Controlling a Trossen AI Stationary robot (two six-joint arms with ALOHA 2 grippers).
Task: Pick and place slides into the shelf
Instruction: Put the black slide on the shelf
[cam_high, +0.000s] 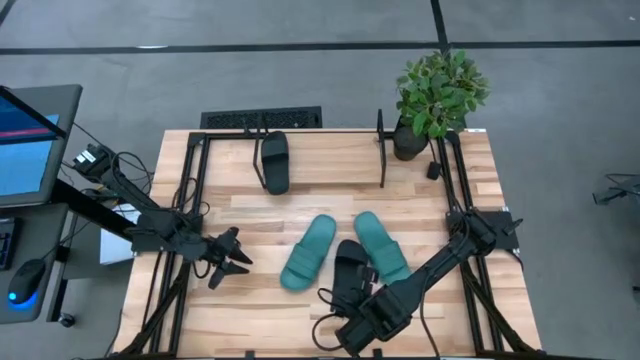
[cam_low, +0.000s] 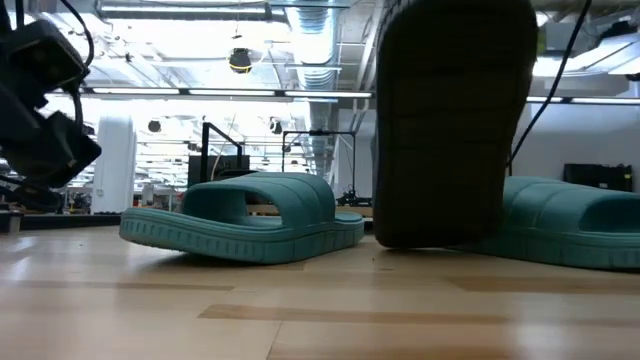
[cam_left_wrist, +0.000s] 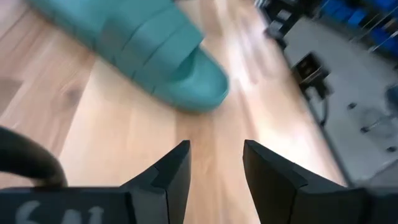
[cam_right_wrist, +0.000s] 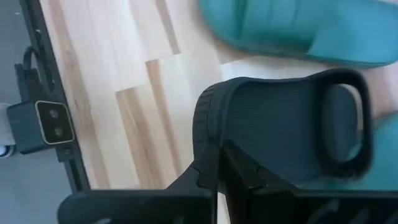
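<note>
One black slide (cam_high: 350, 265) lies between two teal slides (cam_high: 308, 252) (cam_high: 380, 245) on the table's near half. My right gripper (cam_high: 352, 300) is shut on the black slide's near end. In the low view this slide (cam_low: 450, 120) stands steeply with its sole toward the camera. The other black slide (cam_high: 275, 160) rests on the shelf (cam_high: 382, 150) at the far edge. My left gripper (cam_high: 235, 258) hovers open to the left of the teal slide (cam_left_wrist: 143, 43) and touches nothing. My right gripper pinches the black slide's heel-end rim (cam_right_wrist: 208, 134) between its two fingers (cam_right_wrist: 242, 171), coming from the table's near side along the slide. The held end is raised. The far, strap end (cam_low: 440, 238) is low at the table; whether it touches, I cannot tell.
A potted plant (cam_high: 438, 95) stands at the far right corner. Tall black arm-mount frames (cam_high: 190, 190) (cam_high: 455, 190) run along both sides. A monitor (cam_high: 30, 140) sits off the table's left. Bare wood lies between the slides and the shelf.
</note>
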